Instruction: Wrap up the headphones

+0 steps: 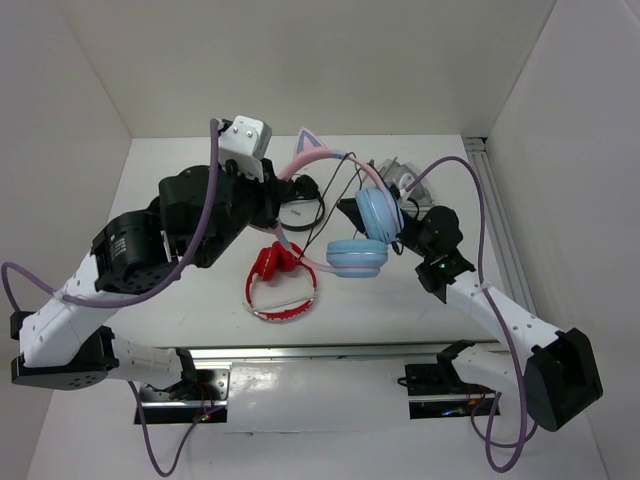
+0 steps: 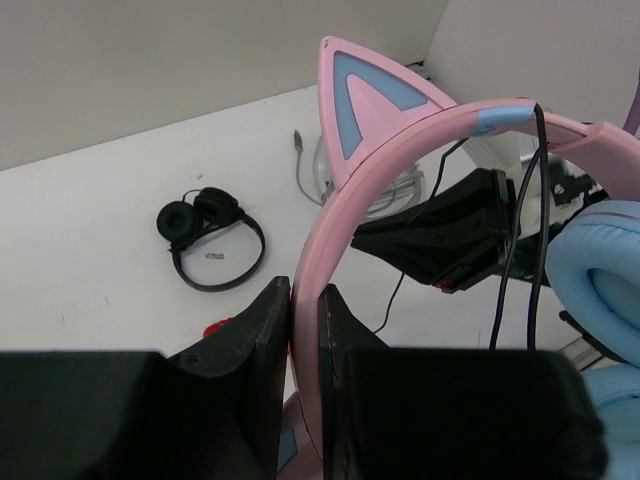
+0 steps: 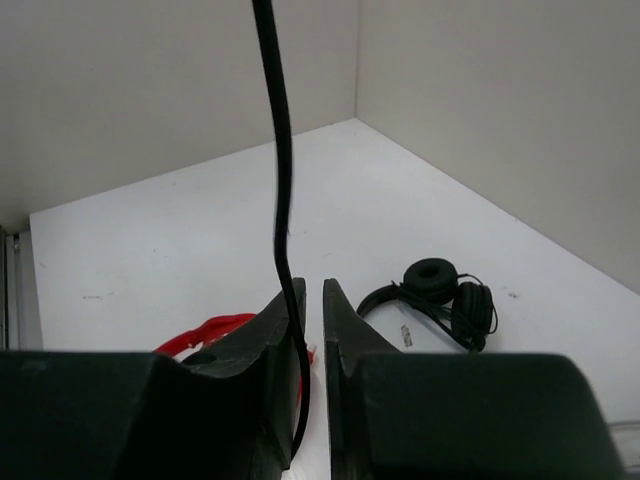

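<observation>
The headphones have a pink headband point(image 1: 310, 157) with cat ears point(image 2: 365, 95) and light blue ear cups point(image 1: 378, 213), and they are held up above the table. My left gripper point(image 2: 305, 290) is shut on the headband point(image 2: 400, 150), both fingers pressed flat against it. Its thin black cable point(image 3: 278, 180) hangs down between the fingers of my right gripper point(image 3: 312, 290). That gripper stands slightly open, and the cable lies loose along its left finger. In the top view my right gripper point(image 1: 350, 208) sits partly behind the upper ear cup.
A red pair of headphones point(image 1: 282, 282) lies on the table below the raised pair. A small black pair point(image 1: 300, 207) lies behind it. A grey-white pair point(image 1: 395, 175) lies at the back right, near a metal rail point(image 1: 490, 200). White walls close in the table.
</observation>
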Tool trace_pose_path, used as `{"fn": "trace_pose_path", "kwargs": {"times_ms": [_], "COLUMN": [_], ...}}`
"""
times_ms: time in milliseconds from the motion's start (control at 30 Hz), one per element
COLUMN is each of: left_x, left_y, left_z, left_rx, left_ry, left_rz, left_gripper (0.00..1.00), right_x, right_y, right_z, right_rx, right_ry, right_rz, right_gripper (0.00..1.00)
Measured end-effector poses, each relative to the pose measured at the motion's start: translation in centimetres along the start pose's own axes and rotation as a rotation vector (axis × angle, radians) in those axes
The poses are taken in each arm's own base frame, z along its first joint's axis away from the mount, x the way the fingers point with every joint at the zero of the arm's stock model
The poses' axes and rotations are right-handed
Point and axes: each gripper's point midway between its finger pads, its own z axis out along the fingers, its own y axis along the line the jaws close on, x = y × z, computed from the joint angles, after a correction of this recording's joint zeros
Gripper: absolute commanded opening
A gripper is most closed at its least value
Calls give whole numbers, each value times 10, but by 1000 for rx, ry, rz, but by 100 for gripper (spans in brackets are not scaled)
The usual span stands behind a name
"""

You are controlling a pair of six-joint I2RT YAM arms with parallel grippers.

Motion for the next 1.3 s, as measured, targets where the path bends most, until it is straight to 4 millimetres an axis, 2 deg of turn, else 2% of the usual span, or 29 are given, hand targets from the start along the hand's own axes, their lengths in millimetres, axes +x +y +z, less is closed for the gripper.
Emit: {"fn": "trace_pose_path", "kwargs": {"times_ms": [100, 133, 300, 467, 600, 900, 1167, 1300], "left_x": [-9, -12, -21, -21, -21, -22, -22, -23], "left_y": [4, 6, 10, 12, 14, 18, 19, 20], "left_z": [-2, -4, -7, -8, -8, -9, -9, -9], "left_rx": [-27, -33, -52, -65, -73, -95, -106, -108], "left_ry": [-14, -21, -45, -44, -44, -50, -55, -56], "left_rz": [-18, -32, -72, -75, -74, -75, -96, -99], "left_gripper": [0, 0, 0, 0, 0, 0, 0, 0], "right_x": [13, 18, 40, 48, 58, 99, 109, 122], "right_y": [-1, -2, -6, -11, -14, -15, -14, -15], "right_z": [-2, -2, -6, -8, -8, -16, -15, -15], "right_rx": [3, 6, 17, 25, 27, 19, 9, 8], "right_ry": [19, 28, 74, 88, 103, 170, 184, 210], "right_rz": [20, 28, 64, 77, 89, 167, 184, 204], "right_gripper": [25, 32, 35, 41, 41, 44, 45, 47]}}
